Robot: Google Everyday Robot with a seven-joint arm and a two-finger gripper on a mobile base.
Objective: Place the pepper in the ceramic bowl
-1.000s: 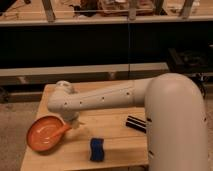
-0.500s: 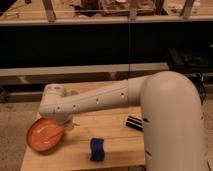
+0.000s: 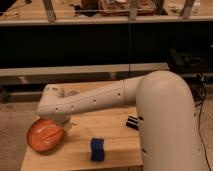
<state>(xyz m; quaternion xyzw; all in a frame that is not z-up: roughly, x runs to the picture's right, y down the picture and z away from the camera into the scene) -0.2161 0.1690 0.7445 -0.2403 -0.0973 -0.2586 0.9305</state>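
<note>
Tabletop (image 3: 115,131): gripper (image 3: 56,121) over ceramic bowl (image 3: 44,136)

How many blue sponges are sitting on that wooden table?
1. The blue sponge sits near the table's front edge, right of the ceramic bowl. The arm could hide others. The gripper is at the bowl's right rim.

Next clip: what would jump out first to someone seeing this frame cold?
The big white arm fills the right side and stretches left across the wooden table. Its tool sits at the far end, over the right rim of the orange bowl at the table's left edge. A blue sponge lies near the front edge, and a small dark object sits by the arm's base.
</note>
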